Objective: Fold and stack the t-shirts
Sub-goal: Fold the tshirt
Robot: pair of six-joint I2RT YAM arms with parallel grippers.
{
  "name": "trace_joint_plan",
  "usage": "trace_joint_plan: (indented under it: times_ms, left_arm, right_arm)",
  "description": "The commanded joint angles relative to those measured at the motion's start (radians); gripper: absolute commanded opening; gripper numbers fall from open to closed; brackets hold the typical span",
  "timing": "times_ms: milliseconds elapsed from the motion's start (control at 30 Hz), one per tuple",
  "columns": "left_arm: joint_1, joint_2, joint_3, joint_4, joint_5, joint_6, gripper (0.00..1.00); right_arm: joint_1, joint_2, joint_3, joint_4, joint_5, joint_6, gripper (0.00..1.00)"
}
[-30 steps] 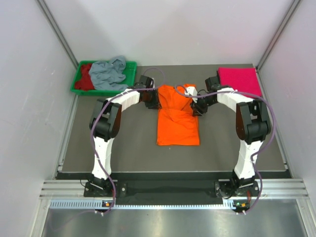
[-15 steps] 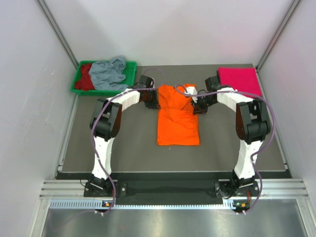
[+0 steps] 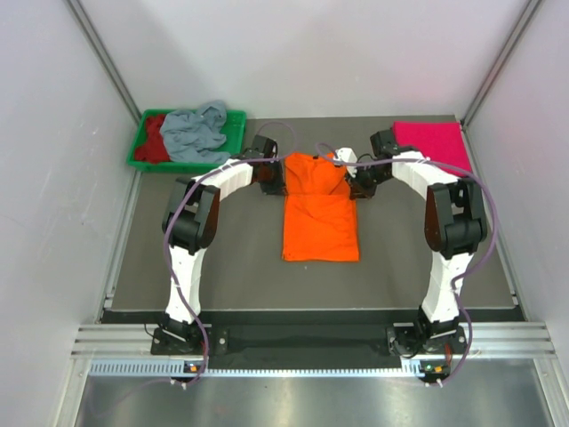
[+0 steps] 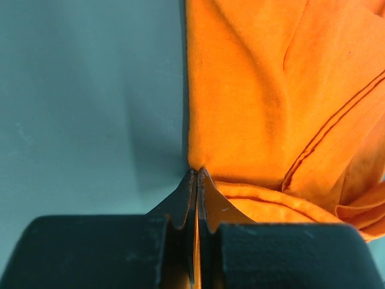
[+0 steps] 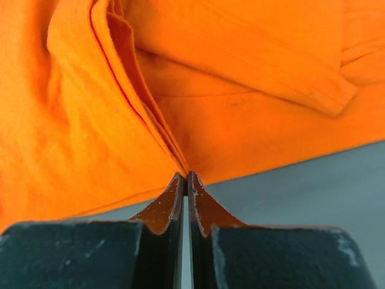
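The bright orange t-shirt [image 3: 320, 213] lies partly folded in the middle of the dark table, its lower part flat and its upper part bunched. My left gripper [image 3: 277, 181] is at the shirt's upper left edge. In the left wrist view this gripper [image 4: 197, 174] is shut, with the orange t-shirt [image 4: 252, 90] pinched at its tips. My right gripper [image 3: 357, 181] is at the upper right edge. It shows shut [image 5: 185, 176] on a fold of the orange t-shirt [image 5: 90, 120]. A folded magenta pink t-shirt [image 3: 432, 145] lies at the back right.
A green tray [image 3: 235, 132] stands at the back left, holding a crumpled grey-blue t-shirt [image 3: 196, 132] and a dark red t-shirt [image 3: 156, 140]. White walls close in the table on three sides.
Both grippers have shut on the orange shirt's upper edges. The right gripper has moved slightly back.
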Motion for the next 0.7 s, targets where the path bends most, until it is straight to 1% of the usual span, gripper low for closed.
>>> trace_joint_plan:
  times_ms: [0,167,667]
  left_arm:
    - [0.007,0.032,0.011,-0.054,-0.097,0.024,0.0]
    - [0.005,0.026,0.011,-0.054,-0.125,0.018,0.0]
    - [0.007,0.037,0.005,-0.046,-0.182,-0.001,0.0]
  right_arm:
    - [-0.017,0.022,0.082,-0.037,-0.003,0.0,0.0]
    - [-0.023,0.051,0.109,-0.071,0.009,0.005,0.0]
    - [-0.043,0.137,0.157,-0.093,0.04,0.034,0.0]
